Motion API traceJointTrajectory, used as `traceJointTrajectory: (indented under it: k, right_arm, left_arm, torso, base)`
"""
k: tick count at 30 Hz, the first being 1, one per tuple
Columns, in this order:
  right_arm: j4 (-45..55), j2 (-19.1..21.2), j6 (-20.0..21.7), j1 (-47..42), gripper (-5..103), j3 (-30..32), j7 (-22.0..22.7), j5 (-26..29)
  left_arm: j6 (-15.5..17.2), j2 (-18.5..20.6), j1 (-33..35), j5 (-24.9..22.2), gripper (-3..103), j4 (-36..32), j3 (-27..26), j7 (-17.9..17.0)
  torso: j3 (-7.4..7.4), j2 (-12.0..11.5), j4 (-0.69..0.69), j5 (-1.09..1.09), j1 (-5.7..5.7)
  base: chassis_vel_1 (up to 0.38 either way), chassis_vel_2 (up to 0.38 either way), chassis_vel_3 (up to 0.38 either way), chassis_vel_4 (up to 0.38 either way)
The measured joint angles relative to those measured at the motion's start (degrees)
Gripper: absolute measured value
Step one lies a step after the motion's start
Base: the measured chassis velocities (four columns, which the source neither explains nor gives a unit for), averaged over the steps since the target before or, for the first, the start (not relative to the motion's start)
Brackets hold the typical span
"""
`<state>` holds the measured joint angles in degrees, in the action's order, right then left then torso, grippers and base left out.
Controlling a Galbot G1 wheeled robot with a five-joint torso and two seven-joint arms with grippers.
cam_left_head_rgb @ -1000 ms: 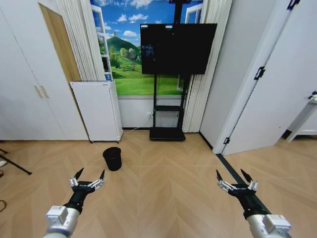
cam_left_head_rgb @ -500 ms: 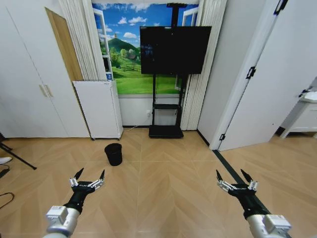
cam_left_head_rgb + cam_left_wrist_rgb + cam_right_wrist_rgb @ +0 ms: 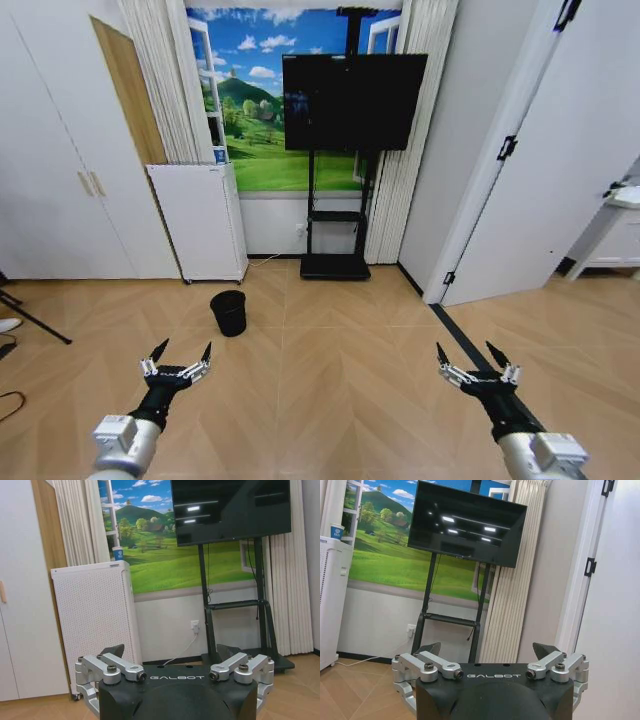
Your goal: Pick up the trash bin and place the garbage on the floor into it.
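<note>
The trash bin [image 3: 229, 312], small, black and round, stands on the wooden floor ahead and a little to my left, in front of the tall white perforated appliance [image 3: 200, 222]. No garbage is visible on the floor. My left gripper [image 3: 180, 353] hovers open, low at the left, well short of the bin and apart from it. At the lower right my right gripper [image 3: 474, 355] is open too, with nothing between its fingers. In the wrist views each gripper's jaws are spread wide, left gripper [image 3: 170, 652] and right gripper [image 3: 487, 649].
A TV on a black stand [image 3: 337, 266] stands against the far wall beside curtains. White cupboards [image 3: 60, 200] line the left. A white door [image 3: 550, 190] is on the right, with a white table edge [image 3: 620, 215] beyond. Dark cables and a tripod leg [image 3: 35, 325] lie at far left.
The whole head view has barely shifted: the bin and room now sit almost where they were a second ago. Both grippers hold the same open pose.
</note>
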<state>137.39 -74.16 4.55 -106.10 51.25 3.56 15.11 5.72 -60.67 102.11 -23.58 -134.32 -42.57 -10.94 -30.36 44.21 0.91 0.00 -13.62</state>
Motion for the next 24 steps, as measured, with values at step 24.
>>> traceJointTrajectory:
  k: [24]
  right_arm:
    - [-0.01,0.00,0.00,0.00,100,0.00,0.00,0.00]
  left_arm:
    - [0.00,0.00,0.01,0.00,100,0.00,0.00,0.00]
  torso:
    - [0.00,0.00,0.00,0.00,0.00]
  base:
    - [-0.063,0.056,0.055,-0.050]
